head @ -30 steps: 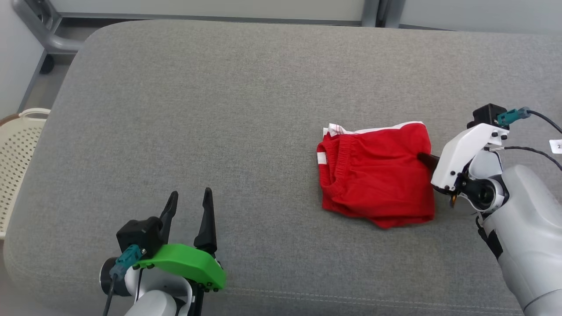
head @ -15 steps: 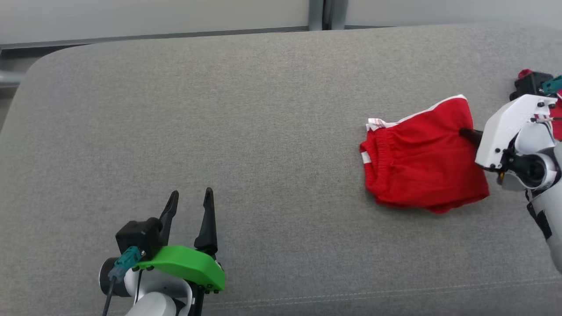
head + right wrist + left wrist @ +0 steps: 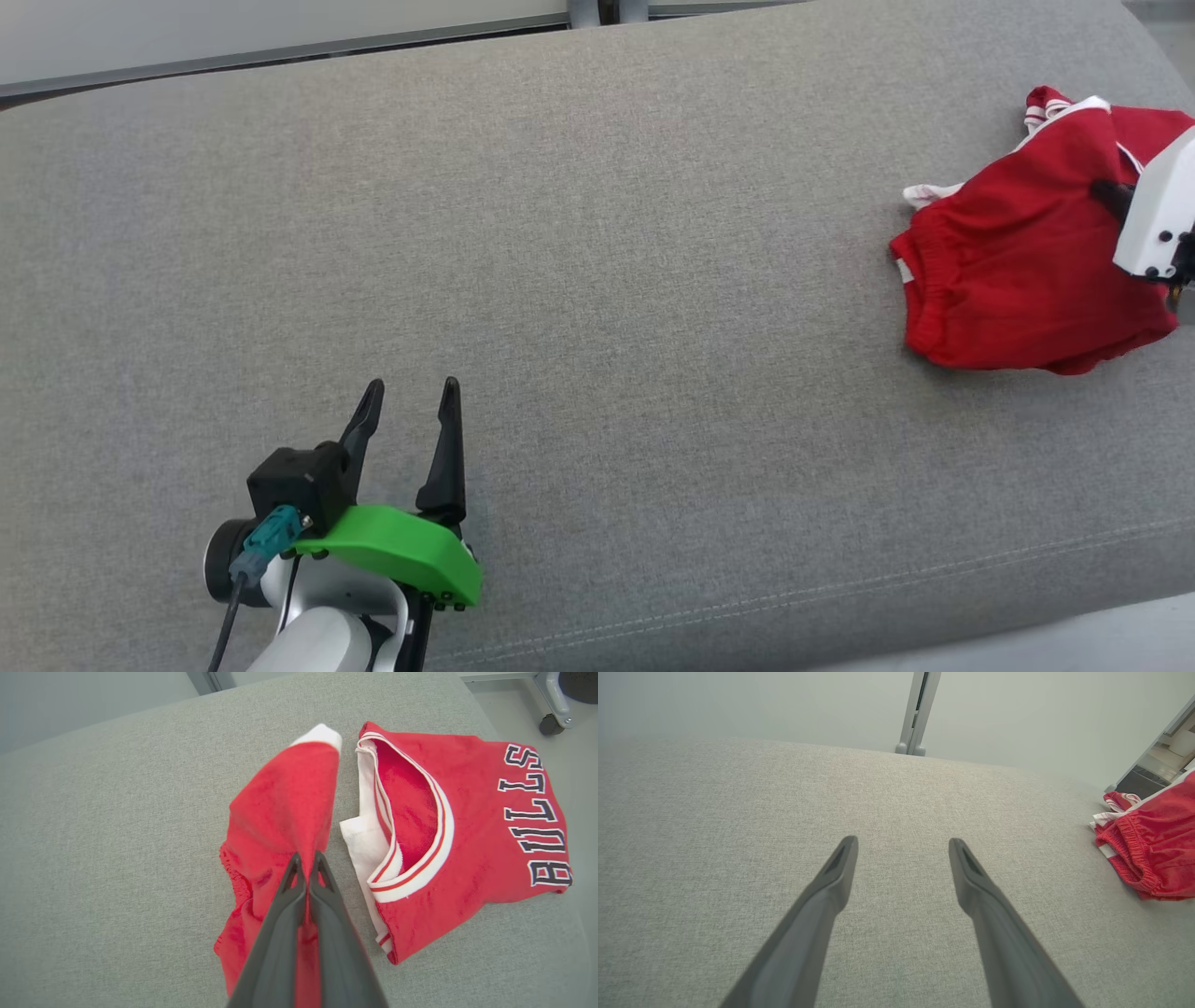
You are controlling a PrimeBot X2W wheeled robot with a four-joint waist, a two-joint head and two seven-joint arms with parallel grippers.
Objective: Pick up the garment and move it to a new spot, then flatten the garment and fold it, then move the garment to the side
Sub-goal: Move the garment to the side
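Cushion: You are working over a wide grey cushion [image 3: 560,243]. Most of it is lying bare, with both garments at its right edge.
Jersey: A folded red jersey [image 3: 467,826] with black lettering is lying at the far right corner, collar turned toward the shorts.
Garment: The folded red shorts [image 3: 1008,271] are being carried in the air by the right edge, just beside the jersey. A narrow strip of cushion is showing between them at the far end; whether they are touching nearer the hand you cannot tell.
Right hand: Your right hand [image 3: 307,858] is pinching an edge of the shorts, fingers pressed together on the cloth. The cloth is rising in a ridge at the grip, and the rest is hanging from it.
Left hand: Your left hand [image 3: 412,385] is hovering near the front edge, well apart from the shorts, fingers spread and holding nothing.
Step in hand: Judging by the neat fold, you are doing the last step, taking the garment to the side.
Next move: You are likely needing to settle the shorts flat beside the jersey without disturbing either fold, then let the fingers part and draw the hand clear.
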